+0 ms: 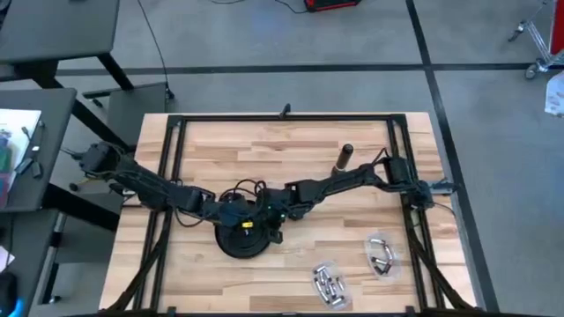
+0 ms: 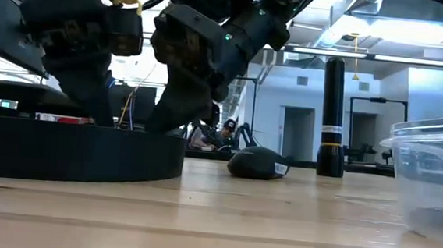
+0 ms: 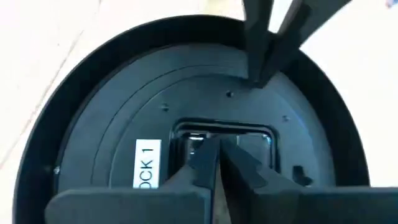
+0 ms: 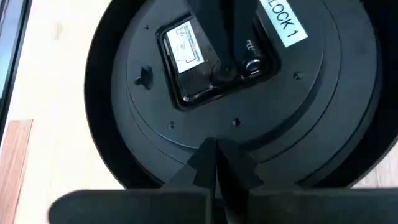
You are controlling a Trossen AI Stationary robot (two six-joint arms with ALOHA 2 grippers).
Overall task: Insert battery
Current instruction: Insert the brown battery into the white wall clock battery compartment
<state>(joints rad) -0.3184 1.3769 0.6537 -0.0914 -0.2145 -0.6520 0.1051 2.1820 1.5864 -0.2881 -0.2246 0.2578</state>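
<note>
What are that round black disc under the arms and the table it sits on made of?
The round black disc looks like matte moulded plastic: dull sheen, concentric ridges, small screw holes. The table top looks like pale finished wood, jointed from visible strips with grain.

On my table [image 1: 291,145] I count one round black clock [image 1: 242,236], one upright black cylinder [image 1: 344,157] and two clear tubs [image 1: 381,253] of batteries. Two arms reach in, left gripper [image 1: 240,214] and right gripper [image 1: 267,214].

A round black plastic clock [image 1: 242,236] lies face-down near the surface's middle, its rectangular battery compartment [image 4: 208,65] open upward.
</note>
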